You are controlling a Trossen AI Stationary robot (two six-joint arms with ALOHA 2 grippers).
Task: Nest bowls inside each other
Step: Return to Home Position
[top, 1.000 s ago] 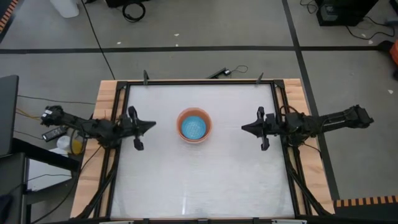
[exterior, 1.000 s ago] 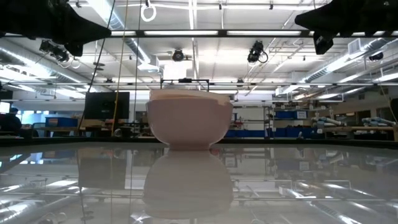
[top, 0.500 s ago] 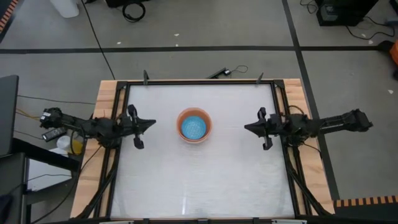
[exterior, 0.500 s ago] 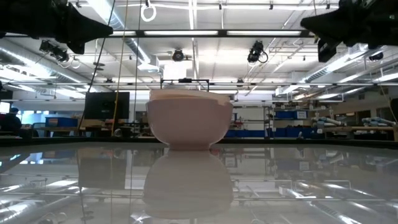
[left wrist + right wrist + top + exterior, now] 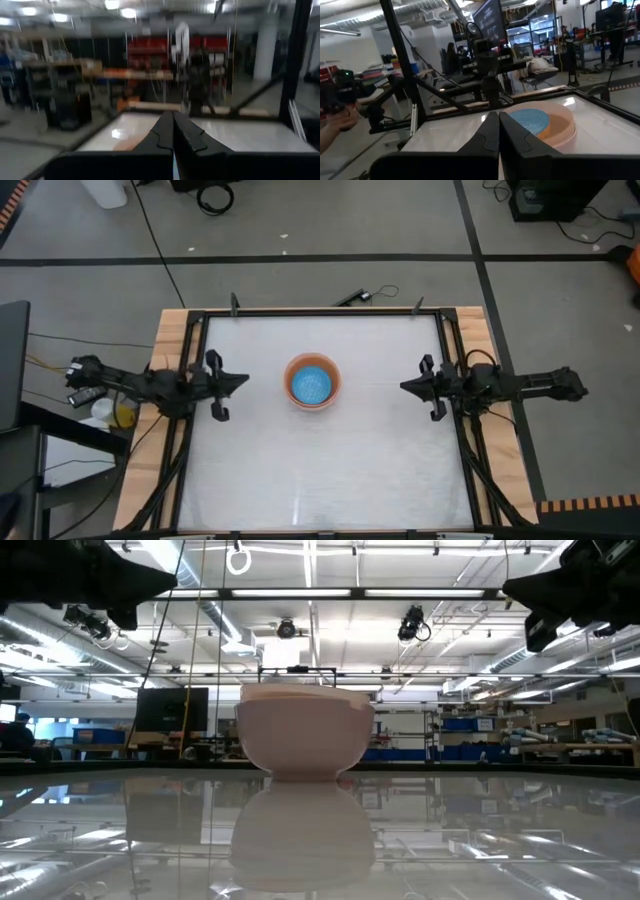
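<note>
The bowls (image 5: 313, 383) stand nested in one stack at the middle of the table, resting on the outer bowl's base (image 5: 303, 772). From above I see a peach-orange rim around the blue speckled bowl (image 5: 530, 121). My left gripper (image 5: 246, 379) hangs shut and level above the table's left side, pointing at the stack from well short of it. My right gripper (image 5: 403, 387) hangs shut and level above the right side, also pointing at the stack and apart from it. Both sets of fingers show pressed together in the wrist views, left gripper (image 5: 173, 117) and right gripper (image 5: 498, 116).
A black frame (image 5: 320, 311) borders the white table top (image 5: 320, 470). Open table surface lies all around the stack. In the right wrist view a person's hand (image 5: 337, 125) shows beyond the table's left edge, near my left arm (image 5: 485, 65).
My right gripper has drawn back toward the table's right edge, away from the bowls, and sunk a little, staying shut. The stack of bowls has not moved.
</note>
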